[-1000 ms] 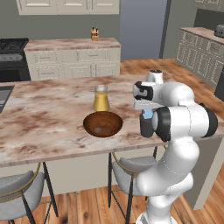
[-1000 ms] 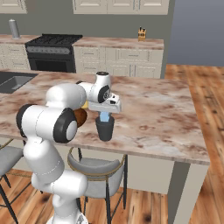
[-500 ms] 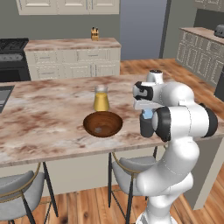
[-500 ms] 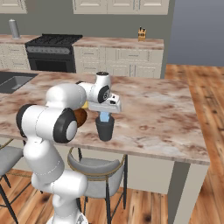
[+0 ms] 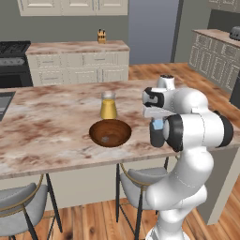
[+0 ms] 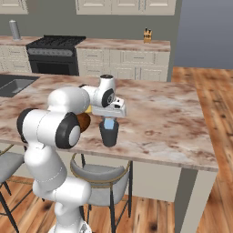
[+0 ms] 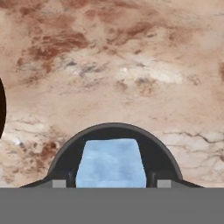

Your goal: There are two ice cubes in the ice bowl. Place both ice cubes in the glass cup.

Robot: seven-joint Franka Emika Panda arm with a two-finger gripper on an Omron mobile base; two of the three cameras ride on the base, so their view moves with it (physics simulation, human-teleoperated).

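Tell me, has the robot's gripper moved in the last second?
No. The gripper is directly above the dark grey glass cup, as before; it has only opened and let go of the pale blue ice cube.

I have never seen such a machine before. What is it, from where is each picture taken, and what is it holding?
It is a white robot arm on a driving base, in a rendered kitchen. Two cameras ride behind the arm, to its left and right; the third sits on its hand. On the marble counter stand a wooden ice bowl with a greyish ice cube inside, a jar of yellow liquid and a dark glass cup. The gripper has just let go of a pale blue ice cube right above the cup.
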